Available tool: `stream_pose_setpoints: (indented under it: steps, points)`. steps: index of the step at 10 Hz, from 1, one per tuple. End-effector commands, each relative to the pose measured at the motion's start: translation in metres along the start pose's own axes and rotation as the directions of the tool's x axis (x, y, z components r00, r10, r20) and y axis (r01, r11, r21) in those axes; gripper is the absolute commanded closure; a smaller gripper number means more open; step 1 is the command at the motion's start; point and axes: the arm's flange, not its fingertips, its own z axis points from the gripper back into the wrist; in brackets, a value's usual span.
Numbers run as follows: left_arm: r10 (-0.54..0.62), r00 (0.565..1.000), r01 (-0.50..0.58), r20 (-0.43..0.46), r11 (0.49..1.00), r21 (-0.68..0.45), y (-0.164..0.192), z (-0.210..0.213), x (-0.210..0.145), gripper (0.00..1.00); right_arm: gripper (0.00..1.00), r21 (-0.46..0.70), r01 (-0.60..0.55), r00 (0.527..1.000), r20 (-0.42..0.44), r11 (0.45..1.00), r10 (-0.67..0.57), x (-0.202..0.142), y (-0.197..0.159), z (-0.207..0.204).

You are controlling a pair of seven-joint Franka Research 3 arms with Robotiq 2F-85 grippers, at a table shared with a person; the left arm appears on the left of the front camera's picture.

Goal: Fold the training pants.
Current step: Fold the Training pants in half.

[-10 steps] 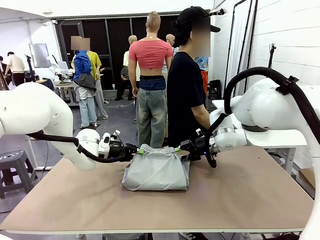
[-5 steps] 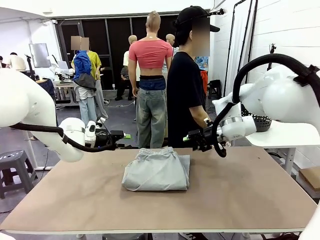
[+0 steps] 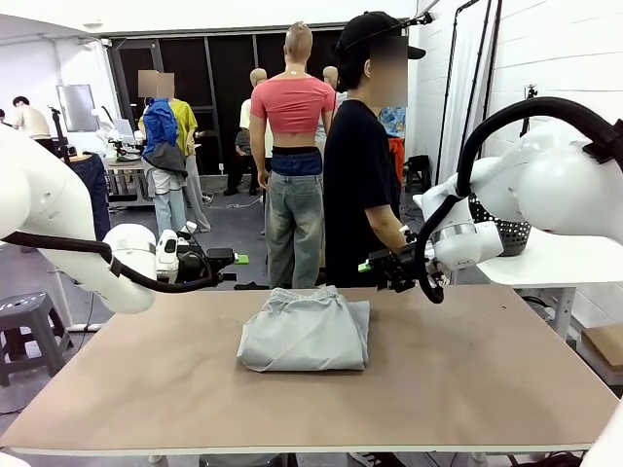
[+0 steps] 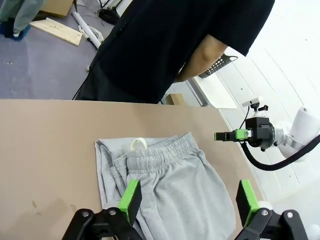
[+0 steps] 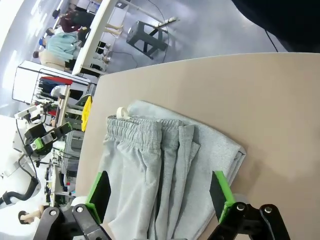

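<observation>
The light grey training pants (image 3: 305, 331) lie folded into a compact rectangle in the middle of the brown table, gathered waistband toward the person. My left gripper (image 3: 237, 259) hovers open, up and to the left of the pants, holding nothing. My right gripper (image 3: 370, 267) hovers open just off their far right corner, also with nothing in it. In the left wrist view the pants (image 4: 170, 185) lie beyond the spread green pads (image 4: 131, 197). In the right wrist view the pants (image 5: 160, 175) lie between and beyond the wide-apart pads (image 5: 98, 192).
A person in a black shirt (image 3: 360, 185) stands at the table's far edge behind the pants. A black mesh basket (image 3: 506, 233) sits on a white side table at the right. Bare tabletop (image 3: 487, 370) surrounds the pants.
Both grippers let go of the waistband corners, opened, and drew back outward and upward. The pants settled flat and stayed in place.
</observation>
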Motion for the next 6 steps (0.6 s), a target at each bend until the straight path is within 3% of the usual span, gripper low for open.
stream_pose_setpoints:
  steps: [1,6]
  points:
    - [0.015,1.000,-0.015,-0.004,1.000,0.000,0.0041,-0.0040,0.0061,0.00,0.00,0.002,-0.004,1.000,0.001,1.000,0.004,0.0034,-0.0009,-0.0027]
    - [0.015,1.000,-0.015,-0.004,1.000,0.000,0.0041,-0.0040,0.0061,0.00,0.00,0.002,-0.004,1.000,0.001,1.000,0.004,0.0034,-0.0009,-0.0027]
